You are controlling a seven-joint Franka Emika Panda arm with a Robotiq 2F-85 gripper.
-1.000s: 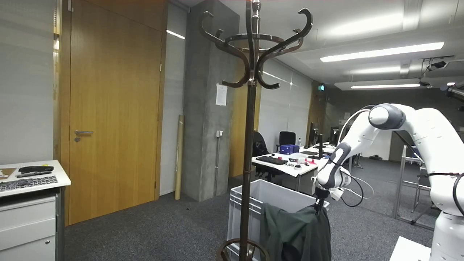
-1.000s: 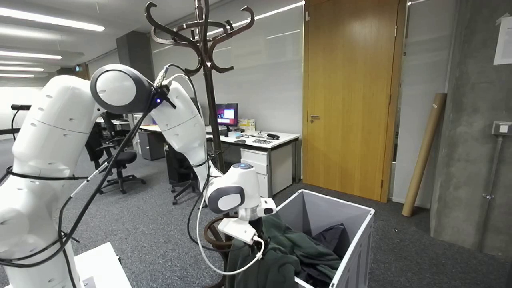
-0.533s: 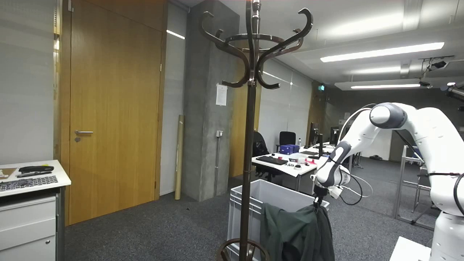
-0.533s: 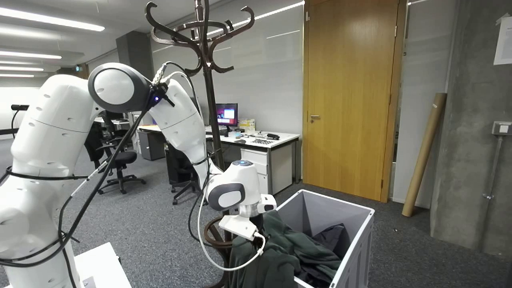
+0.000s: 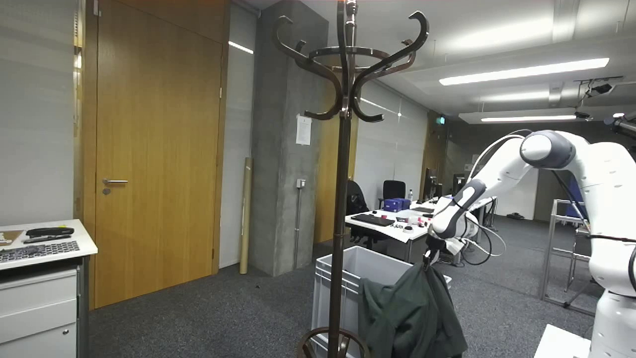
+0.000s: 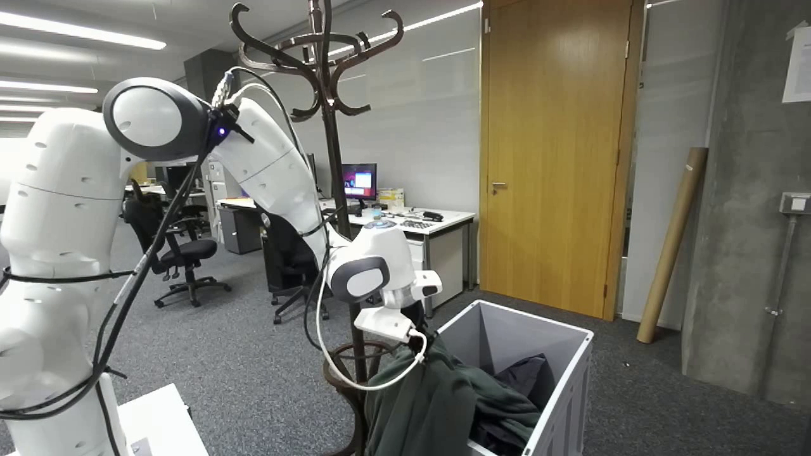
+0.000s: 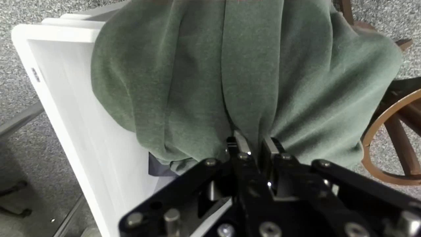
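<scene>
Dark green cloth (image 7: 250,75), matte and folded, is pinched between my narrowed fingers (image 7: 242,143) in the wrist view; in an exterior view it peaks higher than a second ago, so the grip seems firm; in an exterior view it lies partly inside the grey plastic crate (image 6: 572,405), partly outside, near the glossy curved coat stand (image 6: 334,158).

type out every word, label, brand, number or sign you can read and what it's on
No text can be read.
Sheet on the pillar: print too small.
Green sign at the back: any wording too small.
Monitor: screen too small.
Yellow box: any print too blurred.
Garment and crate: no lettering shows.
</scene>
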